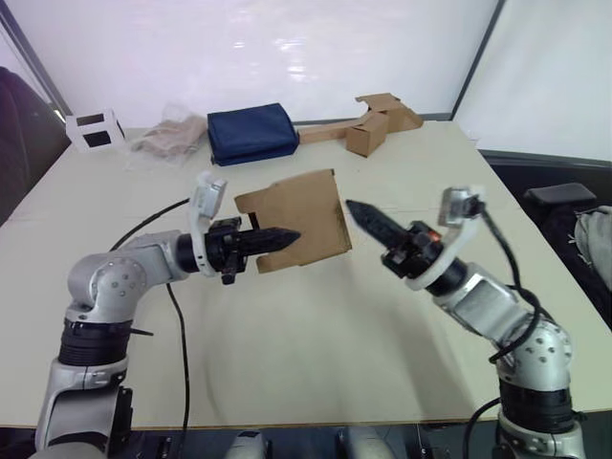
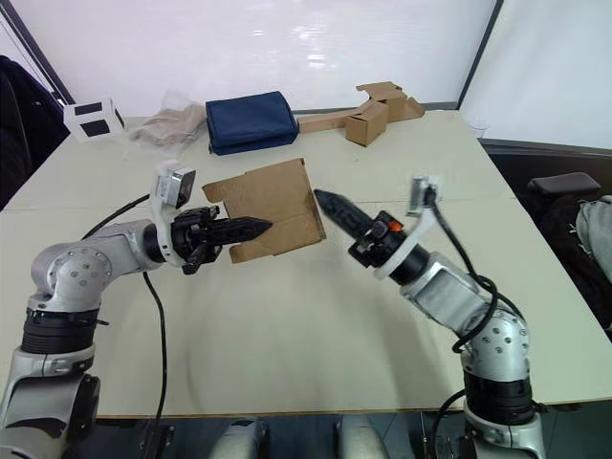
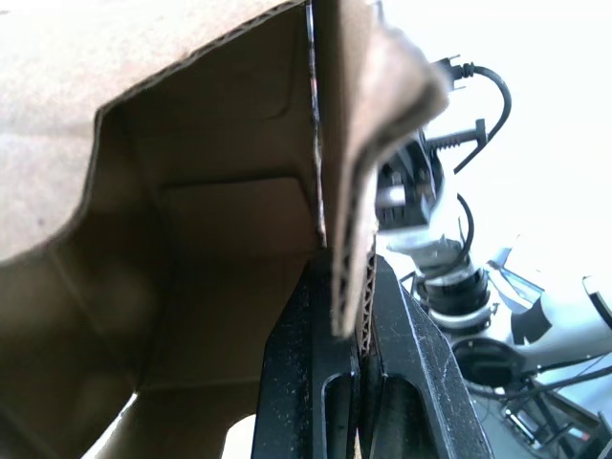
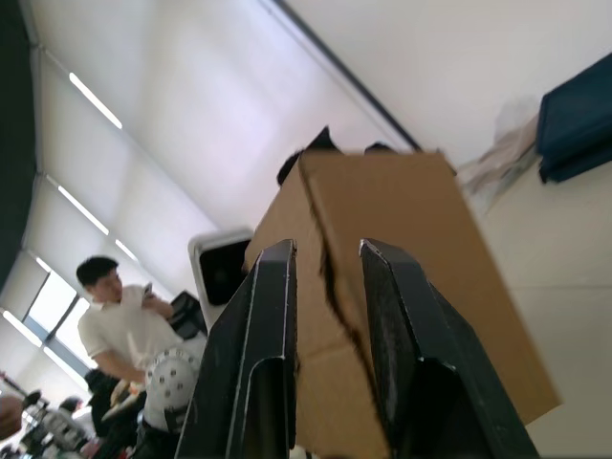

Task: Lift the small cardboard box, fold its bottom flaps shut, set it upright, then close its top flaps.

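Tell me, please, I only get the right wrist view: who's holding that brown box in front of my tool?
Observer: The left tool holds the small cardboard box, pinching one of its walls.
Operator: Is it sitting on the table?
Observer: No, it hangs in the air above the table.
Operator: Is it closed on the other side?
Observer: No, the left wrist view looks straight into its hollow inside, so that end is open.
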Motion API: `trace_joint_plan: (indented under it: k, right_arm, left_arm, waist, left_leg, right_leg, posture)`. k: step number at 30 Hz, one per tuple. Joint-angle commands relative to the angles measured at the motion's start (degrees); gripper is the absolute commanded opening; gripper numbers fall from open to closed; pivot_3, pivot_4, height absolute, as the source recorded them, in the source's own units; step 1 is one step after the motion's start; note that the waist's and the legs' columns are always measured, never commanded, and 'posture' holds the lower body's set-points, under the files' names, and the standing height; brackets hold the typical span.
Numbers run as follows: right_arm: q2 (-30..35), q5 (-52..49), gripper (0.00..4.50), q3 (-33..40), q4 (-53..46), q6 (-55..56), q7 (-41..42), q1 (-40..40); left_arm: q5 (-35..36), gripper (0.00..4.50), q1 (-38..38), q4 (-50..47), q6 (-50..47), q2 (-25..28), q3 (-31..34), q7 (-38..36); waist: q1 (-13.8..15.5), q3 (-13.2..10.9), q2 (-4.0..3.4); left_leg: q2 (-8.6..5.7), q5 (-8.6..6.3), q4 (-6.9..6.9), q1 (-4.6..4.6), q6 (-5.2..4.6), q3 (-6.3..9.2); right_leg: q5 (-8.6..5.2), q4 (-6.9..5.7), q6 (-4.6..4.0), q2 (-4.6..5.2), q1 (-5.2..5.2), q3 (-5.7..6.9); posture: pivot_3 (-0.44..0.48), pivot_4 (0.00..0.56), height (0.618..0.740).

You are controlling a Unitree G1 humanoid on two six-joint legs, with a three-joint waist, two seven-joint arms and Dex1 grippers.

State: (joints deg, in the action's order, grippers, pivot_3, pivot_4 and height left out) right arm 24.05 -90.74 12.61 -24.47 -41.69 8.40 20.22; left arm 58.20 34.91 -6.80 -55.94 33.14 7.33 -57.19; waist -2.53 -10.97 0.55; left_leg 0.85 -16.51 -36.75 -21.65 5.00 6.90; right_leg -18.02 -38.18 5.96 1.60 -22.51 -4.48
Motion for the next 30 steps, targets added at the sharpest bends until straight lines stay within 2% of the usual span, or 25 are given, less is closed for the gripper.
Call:
trace_joint_plan:
  k: [1,4,8,15,22,26,30]
  right_arm:
    - [1.2,-1.0,0.08,2.3,-0.1,0.6,1.4,-0.7]
    - [1.6,1.9,0.08,0.9,0.7,0.0,1.3,-1.5]
    - [0.7,9.3,0.08,-5.2,-0.8,-1.2,1.3,-1.3]
    - [-2.5,13.2,0.08,-12.1,-5.3,-2.6,2.4,0.3]
    - [2.4,14.2,0.08,-4.2,-2.8,-2.1,2.6,-1.6]
    - [7.4,15.5,0.08,0.1,-1.7,-2.5,5.3,-4.6]
    - [12.6,21.5,0.08,-0.1,-2.4,-2.8,9.7,-7.8]
  left_arm:
    - [1.5,0.0,0.2,-1.8,-0.1,0.4,1.5,-0.1]
    - [1.6,0.0,0.4,-1.7,-0.1,0.2,1.5,-0.1]
    - [1.5,0.0,1.0,-1.3,0.0,-0.3,1.3,0.0]
    - [1.1,0.0,1.1,-1.3,0.0,-1.1,0.6,0.0]
    - [-0.3,0.0,2.0,-0.7,0.1,0.2,-0.4,-0.7]
    - [-9.3,0.0,3.9,-0.4,3.7,3.9,-6.9,-2.4]
    - [-15.9,0.0,9.4,2.4,4.8,6.9,-13.6,-6.2]
  waist:
    - [0.0,0.0,0.0]
    - [0.0,0.0,0.0]
    - [-0.1,0.0,0.0]
    - [0.0,0.0,0.0]
    - [0.1,0.0,0.0]
    - [0.1,0.0,0.01]
    - [0.1,0.0,0.04]
  left_leg:
    - [0.0,0.0,0.0,0.0,0.0,0.0]
    - [0.01,0.0,0.0,0.01,0.0,0.0]
    - [0.0,0.0,0.01,0.01,0.0,-0.01]
    - [0.0,0.0,0.03,-0.05,0.01,-0.01]
    - [0.0,0.01,0.03,-0.07,0.01,0.0]
    - [-0.01,0.0,0.03,-0.08,0.0,0.0]
    - [-0.02,0.0,0.03,-0.09,0.0,-0.01]
  right_leg:
    - [0.0,0.0,0.0,0.0,-0.01,0.0]
    - [0.0,0.0,0.0,-0.01,0.0,0.0]
    - [0.0,-0.01,0.0,-0.02,-0.02,-0.01]
    - [0.0,0.02,0.0,0.01,-0.06,-0.01]
    - [0.0,0.02,0.0,0.01,-0.06,0.0]
    - [0.0,0.05,0.0,0.0,-0.06,0.01]
    - [0.0,0.05,0.0,-0.01,-0.07,0.0]
  posture:
    - [0.0,0.15,0.74]
    - [0.0,0.15,0.74]
    - [0.0,0.15,0.74]
    - [0.0,0.15,0.74]
    - [0.0,0.15,0.74]
    - [0.0,0.15,0.74]
    - [0.0,0.15,0.74]
